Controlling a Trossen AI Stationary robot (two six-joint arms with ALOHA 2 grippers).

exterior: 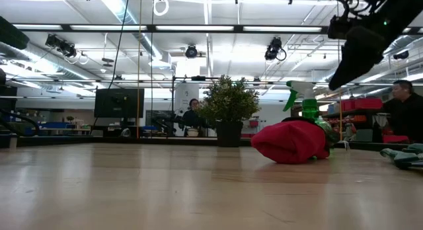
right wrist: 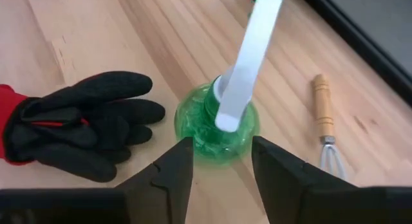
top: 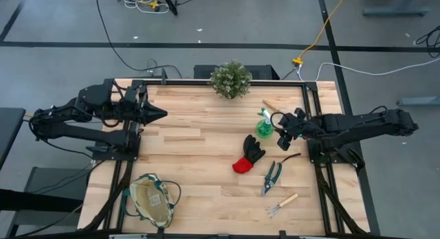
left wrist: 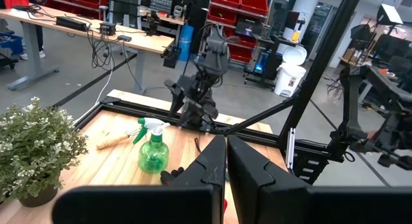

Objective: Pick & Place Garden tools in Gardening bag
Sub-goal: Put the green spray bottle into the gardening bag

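Right arm reaching in from the worktop's (top: 185, 139) right edge, folded low, right tool (top: 280, 126) poised just above the green spray bottle (top: 264, 126) near the right rear; fingers (right wrist: 168, 172) spread, released, not around the bottle's body, nothing gripped. Left arm drawn back along the left rear edge, left tool (top: 159, 114) pointing inward, fingers pressed together, clenched on nothing. Black-and-red glove (top: 249, 154) flat near centre-right, just in front of the bottle, fingers toward it. Pruning shears (top: 272, 176) in front of the glove, toward the right; one wooden-handled rake (top: 282, 204) nearer the front edge, a second rake (top: 269, 104) behind the bottle. Gardening bag (top: 152, 200) at the front left corner, mouth upward, well apart from all the tools. Potted plant (top: 230, 79) at the rear centre edge. High view alone gives the bag and the whole shears. Right wrist view alone gives the bottle's white trigger head seen end-on, the glove's dark fingers close beside it, the second rake's tines beyond. Low view gives the glove's red cuff in front of the bottle, right arm hanging above, people seated in the room behind. Left wrist view gives the bottle upright, right arm bent down over it from beyond.
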